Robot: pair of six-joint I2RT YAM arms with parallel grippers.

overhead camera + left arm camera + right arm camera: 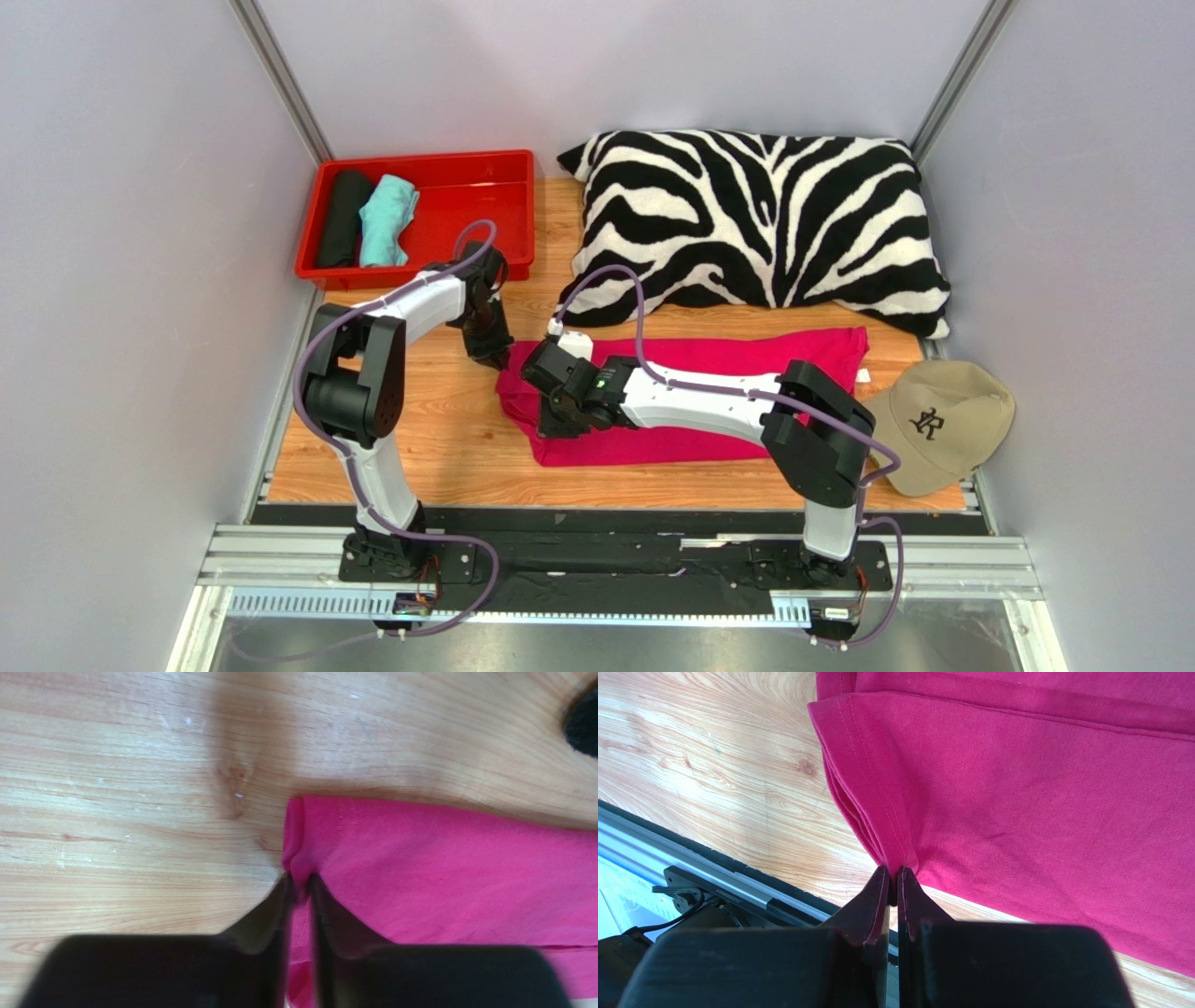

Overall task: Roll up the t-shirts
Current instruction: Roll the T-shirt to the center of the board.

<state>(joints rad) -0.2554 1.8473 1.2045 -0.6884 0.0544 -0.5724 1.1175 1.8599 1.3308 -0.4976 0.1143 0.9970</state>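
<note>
A magenta-pink t-shirt point(730, 359) lies folded into a long band across the wooden table. My left gripper point(501, 359) is at its far left corner, where the jaws are shut on a small pinch of pink cloth point(435, 875); the gripper point(298, 878) holds the folded edge. My right gripper point(550, 409) is at the near left corner. In the right wrist view the gripper point(893, 871) is shut on the hemmed corner of the t-shirt point(1032, 777), and the cloth rises from the tips. A black roll point(341, 217) and a teal roll point(386, 221) lie in the red tray.
The red tray point(421, 161) stands at the back left. A zebra-striped pillow point(758, 217) lies behind the t-shirt, and a beige cap point(943, 420) sits at its right end. The table's metal rail point(703, 875) runs close under the right gripper.
</note>
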